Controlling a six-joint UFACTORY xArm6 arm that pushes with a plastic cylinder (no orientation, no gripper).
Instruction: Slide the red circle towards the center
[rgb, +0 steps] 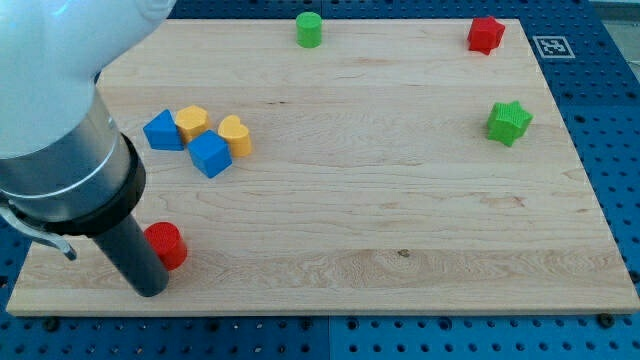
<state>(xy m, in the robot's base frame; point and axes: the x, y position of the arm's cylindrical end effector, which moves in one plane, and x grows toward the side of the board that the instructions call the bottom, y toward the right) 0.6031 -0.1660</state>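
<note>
The red circle (167, 244) lies near the view's bottom left corner of the wooden board (380, 230). My tip (150, 291) rests on the board just below and left of the red circle, touching or almost touching it. The dark rod and the arm's white body rise from there toward the view's top left and hide that corner of the board.
A cluster at the left holds a blue triangle-like block (162, 131), a yellow block (192, 122), a yellow heart-like block (236, 135) and a blue cube (210, 154). A green cylinder (309, 29) and a red star (486, 34) sit at the top edge. A green star (509, 122) sits at the right.
</note>
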